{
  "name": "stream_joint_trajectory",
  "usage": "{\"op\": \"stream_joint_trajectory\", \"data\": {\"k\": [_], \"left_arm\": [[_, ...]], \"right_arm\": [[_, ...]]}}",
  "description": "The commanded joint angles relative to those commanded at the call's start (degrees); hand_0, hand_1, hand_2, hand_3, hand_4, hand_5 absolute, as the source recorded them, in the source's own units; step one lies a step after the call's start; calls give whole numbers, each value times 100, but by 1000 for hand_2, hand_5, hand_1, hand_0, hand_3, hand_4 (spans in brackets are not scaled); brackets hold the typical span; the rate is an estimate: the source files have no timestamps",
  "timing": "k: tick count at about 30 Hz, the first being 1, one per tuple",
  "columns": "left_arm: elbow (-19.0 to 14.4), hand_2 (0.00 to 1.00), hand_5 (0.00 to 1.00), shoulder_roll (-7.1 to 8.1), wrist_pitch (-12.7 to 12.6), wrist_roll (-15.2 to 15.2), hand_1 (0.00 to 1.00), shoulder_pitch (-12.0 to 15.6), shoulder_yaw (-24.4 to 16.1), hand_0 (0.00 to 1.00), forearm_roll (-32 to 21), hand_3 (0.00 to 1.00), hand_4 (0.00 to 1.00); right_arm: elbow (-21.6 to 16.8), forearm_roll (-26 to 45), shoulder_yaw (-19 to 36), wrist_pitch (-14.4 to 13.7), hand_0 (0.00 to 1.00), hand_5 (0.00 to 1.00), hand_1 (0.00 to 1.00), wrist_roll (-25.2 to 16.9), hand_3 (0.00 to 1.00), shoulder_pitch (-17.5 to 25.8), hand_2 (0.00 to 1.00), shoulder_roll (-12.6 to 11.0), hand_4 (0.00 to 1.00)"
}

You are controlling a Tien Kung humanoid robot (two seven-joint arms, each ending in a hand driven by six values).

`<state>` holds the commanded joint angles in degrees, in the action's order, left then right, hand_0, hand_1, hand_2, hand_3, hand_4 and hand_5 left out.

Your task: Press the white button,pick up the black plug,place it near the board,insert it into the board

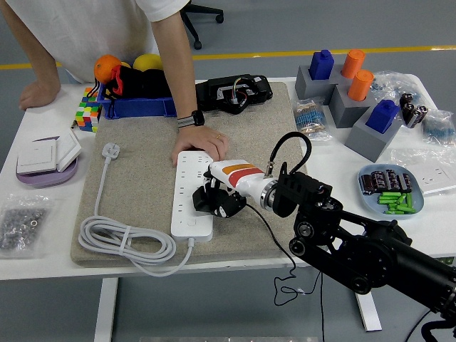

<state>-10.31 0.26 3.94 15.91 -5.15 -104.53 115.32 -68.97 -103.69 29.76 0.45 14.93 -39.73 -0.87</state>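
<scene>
Single high head view, facing forward and down over the white table [43,253]

A Rubik's cube [86,115] sits at the tabletop's [328,153] far left beside a blue tray [139,107] holding an orange [107,67]. At right, grey blocks [349,100] carry blue and orange pegs; a plate [391,189] holds green pieces.

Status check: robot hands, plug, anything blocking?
Right robot hand gripping black plug at white power strip's right edge. Left not visible. Person's hand holds strip's far end.
</scene>
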Motion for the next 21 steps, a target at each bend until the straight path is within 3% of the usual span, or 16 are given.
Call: {"op": "stream_joint_trajectory", "data": {"k": [21], "left_arm": [[0,630,375,-4,-10,-7,625,-36,-45,622,27,686,517]], "right_arm": [[51,7,-10,14,409,2,369,-73,491,-18,450,-4,786]]}}
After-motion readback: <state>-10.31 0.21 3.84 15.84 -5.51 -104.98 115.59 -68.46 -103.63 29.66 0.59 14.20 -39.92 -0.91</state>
